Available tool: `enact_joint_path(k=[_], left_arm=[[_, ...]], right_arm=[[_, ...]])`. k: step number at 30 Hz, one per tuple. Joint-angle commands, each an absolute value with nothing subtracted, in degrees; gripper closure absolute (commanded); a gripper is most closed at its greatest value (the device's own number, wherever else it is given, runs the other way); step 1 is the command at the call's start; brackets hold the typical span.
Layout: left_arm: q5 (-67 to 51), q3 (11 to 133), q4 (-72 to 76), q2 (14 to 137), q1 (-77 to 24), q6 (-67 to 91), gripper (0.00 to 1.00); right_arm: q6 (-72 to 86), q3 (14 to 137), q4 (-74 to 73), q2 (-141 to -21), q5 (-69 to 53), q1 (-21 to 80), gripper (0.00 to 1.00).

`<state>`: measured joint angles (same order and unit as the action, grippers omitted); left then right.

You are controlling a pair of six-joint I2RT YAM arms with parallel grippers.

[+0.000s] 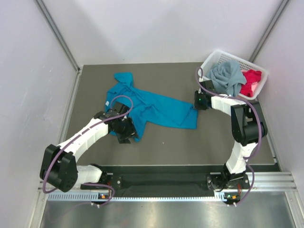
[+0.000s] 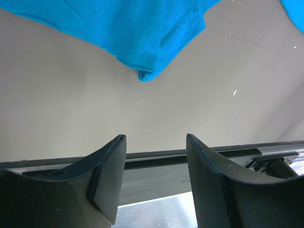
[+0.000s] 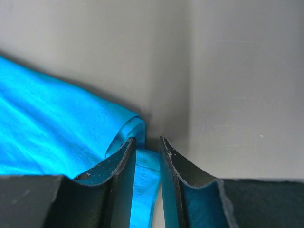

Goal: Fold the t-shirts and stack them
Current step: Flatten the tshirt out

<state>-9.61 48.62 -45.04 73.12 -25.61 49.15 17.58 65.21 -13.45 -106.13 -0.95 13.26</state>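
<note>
Two end effectors bracket one shirt: the teal t-shirt (image 1: pixel 164 110) lies rumpled on the counter (image 1: pixel 213 142), its long axis running from my left end effector (image 2: pixel 154 137) across to my right end effector (image 3: pixel 147 138). The left stands apart and empty, with a shirt corner just ahead of its tips. The right is nearer, its jaws narrow astride the hem, but I cannot tell whether they pinch. Bare counter lies beyond both. The grey-blue t-shirt (image 1: pixel 227 78) and red-pink t-shirt (image 1: pixel 251 81) sit behind my right end effector in the basket (image 1: pixel 209 59).
</note>
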Motion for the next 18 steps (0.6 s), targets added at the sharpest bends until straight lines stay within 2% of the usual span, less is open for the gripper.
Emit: enact_joint_path(k=[1,4,7,10,18], left_arm=[[-9.8,48.7,-44.1,72.9,-25.8,50.3,0.42],[-9.9,49.0,-43.9,74.1,-25.8,50.1,0.41],[-9.9,49.1,-43.6,74.2,-25.8,50.1,0.42],[-10.0,49.1,-43.5,74.6,-25.8,50.0,0.42],[-9.9,50.1,-43.2,75.6,-25.8,49.8,0.42]], right_arm=[[17.5,63.6,-14.4,-105.0,-1.9,12.6,0.73],[17.1,63.1,-14.9,-104.9,-0.5,12.2,0.72],[15.7,62.5,-14.9,-104.2,1.6,11.8,0.66],[15.1,61.6,-15.0,-103.5,2.3,11.4,0.66],[17.0,60.2,-14.2,-103.3,-1.6,11.6,0.74]])
